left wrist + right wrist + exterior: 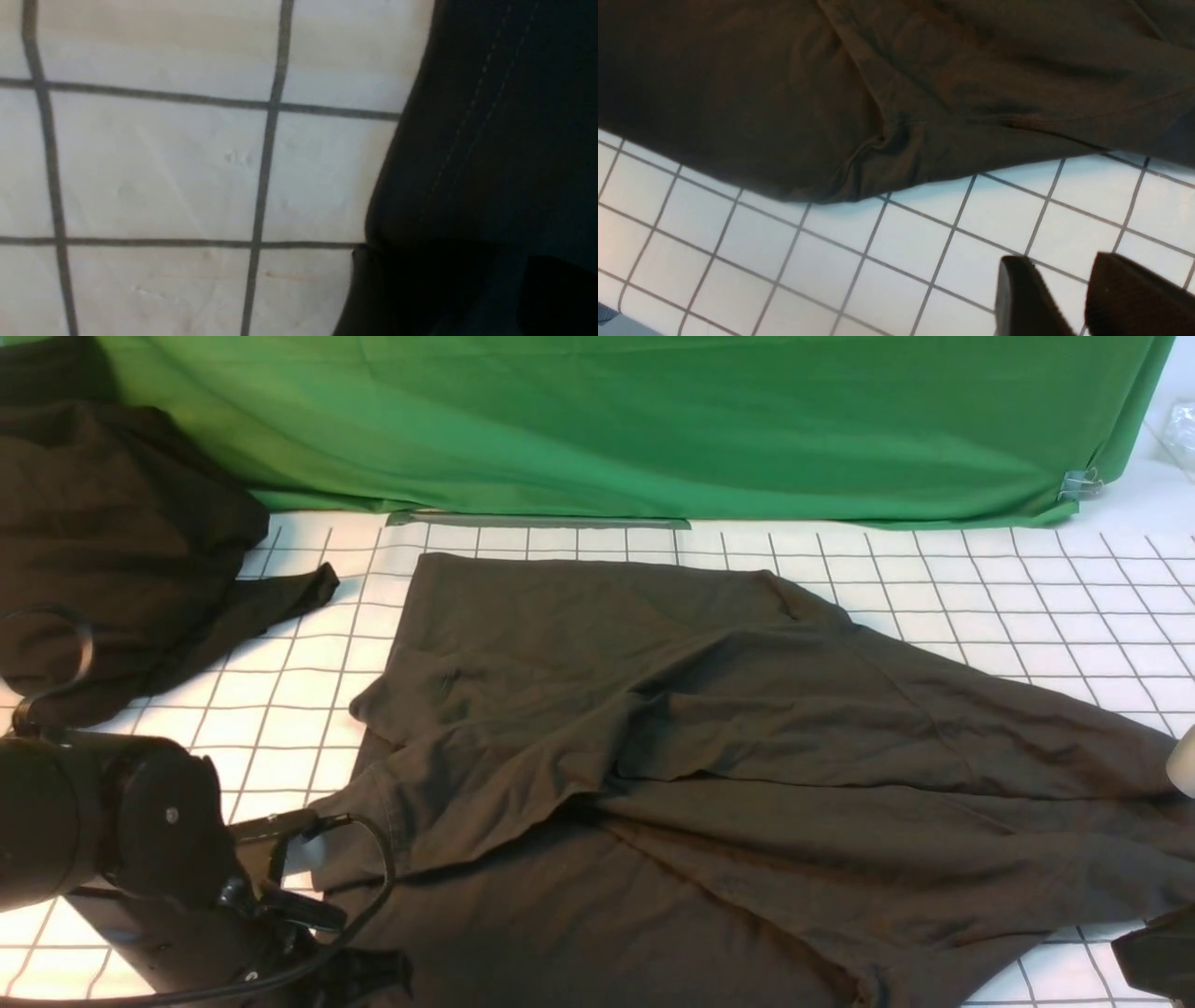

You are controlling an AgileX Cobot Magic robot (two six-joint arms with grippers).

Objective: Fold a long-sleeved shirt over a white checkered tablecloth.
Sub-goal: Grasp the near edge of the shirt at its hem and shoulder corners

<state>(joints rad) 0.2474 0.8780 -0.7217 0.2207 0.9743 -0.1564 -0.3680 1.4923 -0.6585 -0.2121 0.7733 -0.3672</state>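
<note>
The long-sleeved shirt (709, 737) is dark charcoal and lies rumpled across the middle of the white checkered tablecloth (1027, 607), partly folded over itself. My left gripper (359, 980) is low at the shirt's near left edge. In the left wrist view the stitched hem (490, 140) lies on the tablecloth (154, 163), and the jaws are lost in the dark cloth. My right gripper (1057, 259) hovers open over bare tablecloth (878, 261), a short way from the shirt's edge (831, 93). Nothing sits between its fingers (1027, 298).
A blacker plain garment heap (103, 541) sits at the back left, one flap reaching toward the shirt. A green fabric sheet (653, 420) hangs along the back, held by a metal clip (1080, 483). A pale object (1184, 761) shows at the right edge.
</note>
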